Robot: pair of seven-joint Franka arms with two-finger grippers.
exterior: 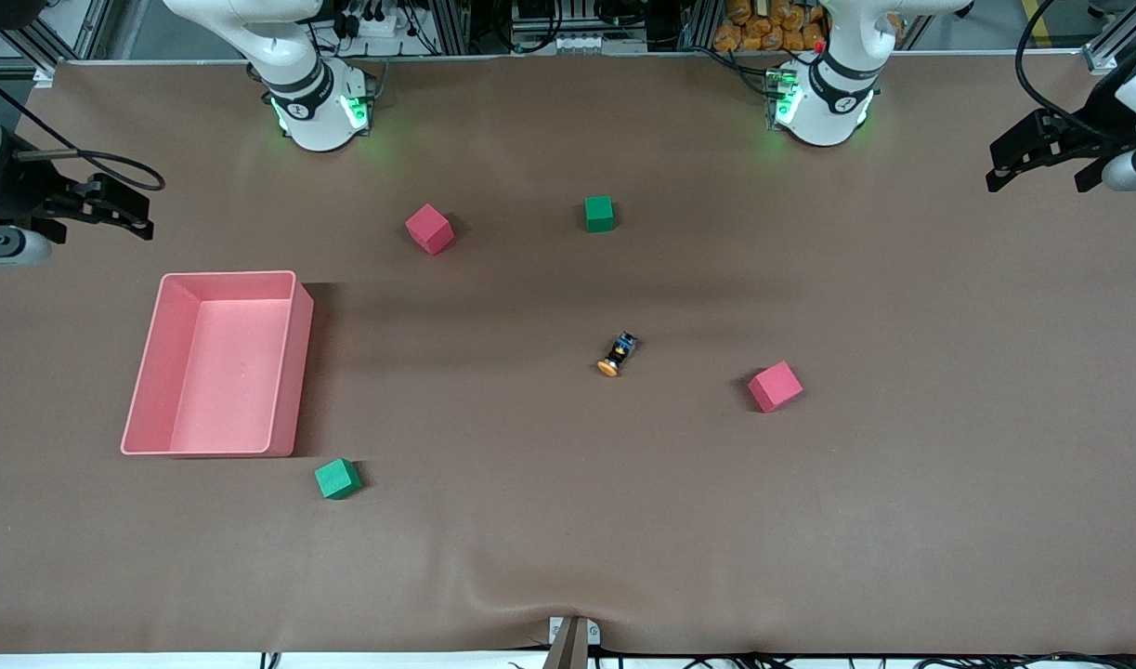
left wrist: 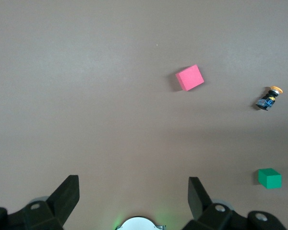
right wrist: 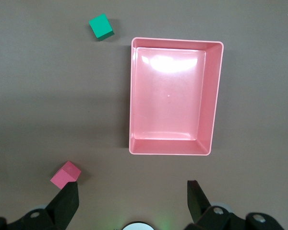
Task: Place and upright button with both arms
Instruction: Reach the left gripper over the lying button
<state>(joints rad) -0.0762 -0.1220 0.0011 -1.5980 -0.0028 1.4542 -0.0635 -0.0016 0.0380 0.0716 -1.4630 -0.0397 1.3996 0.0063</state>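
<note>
A brown cloth covers the table [exterior: 568, 520], with cables and metal framing along its edge by the two arm bases.

Front view: the button [exterior: 617, 355] lies tipped on its side near the middle of the table, its orange cap pointing toward the camera. A pink cube [exterior: 776, 386] sits near it toward the left arm's end, slightly nearer the camera. Another pink cube [exterior: 429, 229] and a green cube [exterior: 599, 214] lie closer to the bases. An empty pink tray [exterior: 293, 362] stands toward the right arm's end, with a second green cube [exterior: 337, 478] just off its near corner. The left gripper [exterior: 1037, 158] hangs over the table's edge at its own end, and the right gripper [exterior: 112, 209] does the same at the other end; both arms wait, well apart from the button.

Left wrist view: the left gripper [left wrist: 133, 196] has its fingers [left wrist: 66, 194] spread wide with nothing between them. Below are the pink cube [left wrist: 190, 77], the button [left wrist: 269, 98] on its side, and the green cube [left wrist: 270, 178]; the blue bits on the button's body are easy to make out here.

Right wrist view: the right gripper [right wrist: 132, 199] is likewise spread wide and empty. It looks down on the pink tray [right wrist: 216, 96], a green cube [right wrist: 101, 27] and a pink cube [right wrist: 65, 174] close to one finger [right wrist: 67, 201] in the picture.
</note>
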